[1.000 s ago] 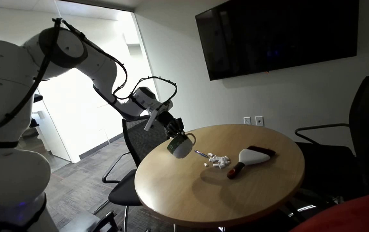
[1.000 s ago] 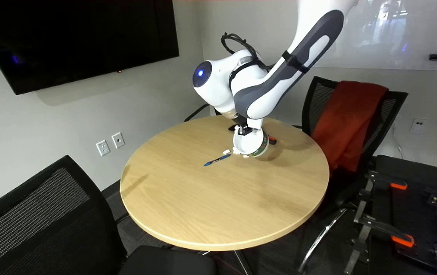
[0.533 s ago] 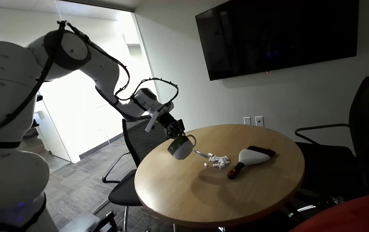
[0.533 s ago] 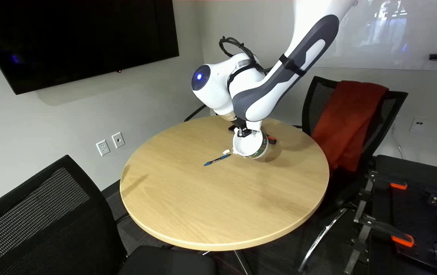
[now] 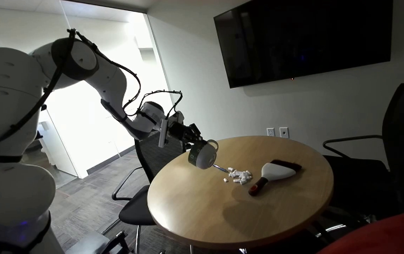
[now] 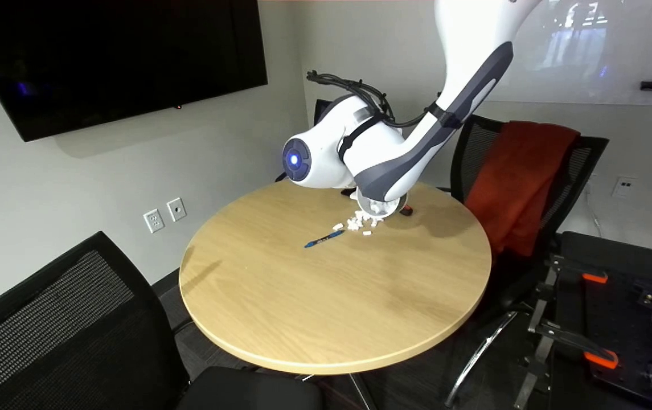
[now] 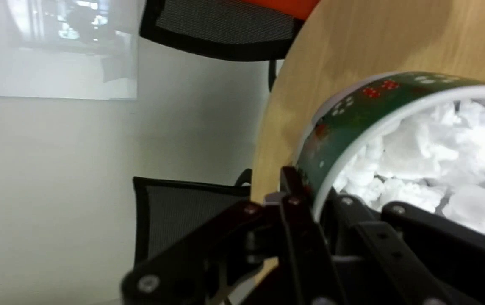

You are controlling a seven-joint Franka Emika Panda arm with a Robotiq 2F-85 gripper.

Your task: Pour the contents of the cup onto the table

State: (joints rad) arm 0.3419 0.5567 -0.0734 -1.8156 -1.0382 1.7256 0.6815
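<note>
The cup (image 5: 203, 155) is a green-banded white mug with a handle. It is tilted above the round table (image 5: 184, 201), its base toward the camera in that exterior view. In an exterior view its opening (image 6: 364, 204) faces the camera, partly hidden by the arm. My gripper (image 5: 195, 139) is shut on the cup's wall at the rim; one finger is inside, one outside, as the wrist view (image 7: 312, 195) shows. White pieces (image 7: 420, 156) lie inside the cup. More white pieces (image 5: 240, 176) lie in a pile on the table; they also show in an exterior view (image 6: 355, 223).
A blue pen (image 6: 324, 238) lies beside the pile. A white brush (image 5: 277, 171) with dark bristles and a dark handle lies on the table beyond it. Black chairs (image 6: 46, 319) stand around the table, one with a red cloth (image 6: 522, 188). A wall screen (image 5: 304, 38) hangs behind.
The wrist has lowered and swung, and the cup has tilted and shifted slightly, with its shadow moving on the table. The pile and the cup's contents now show in an exterior view.
</note>
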